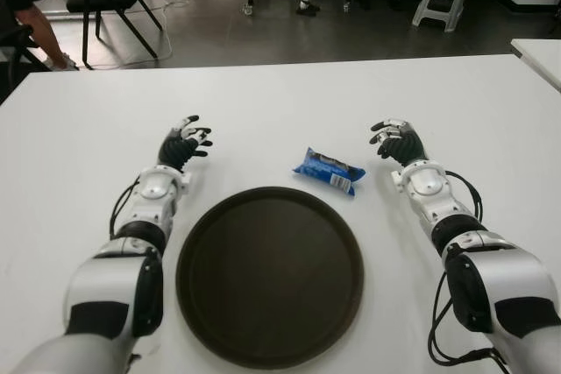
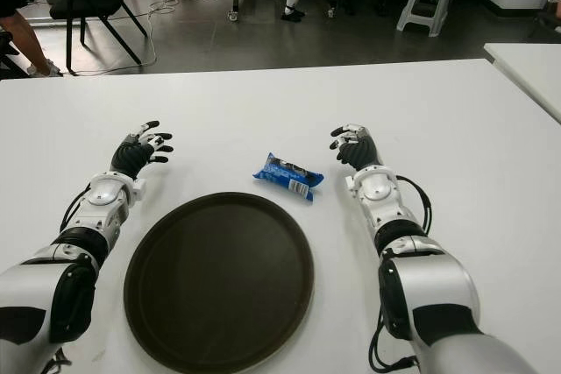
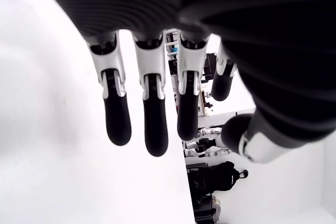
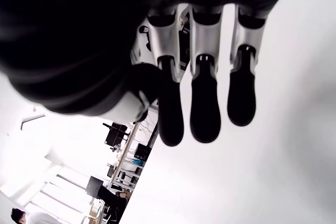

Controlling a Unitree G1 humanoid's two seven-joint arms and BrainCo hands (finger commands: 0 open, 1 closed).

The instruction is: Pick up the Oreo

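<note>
one blue oreo pack (image 1: 329,170) lying flat on the white table (image 1: 263,102), just past the round brown tray (image 1: 270,273), nearer the right hand (image 1: 396,142). both right and left hand (image 1: 183,145) open, empty. probably light, crinkly, slippery, crushable; best pinched gently across the short sides.

White desk (image 1: 280,102) before me: one round dark tray (image 1: 270,273), nearest me; one blue Oreo packet (image 1: 329,170) just beyond its rim, apparently not touching.
</note>
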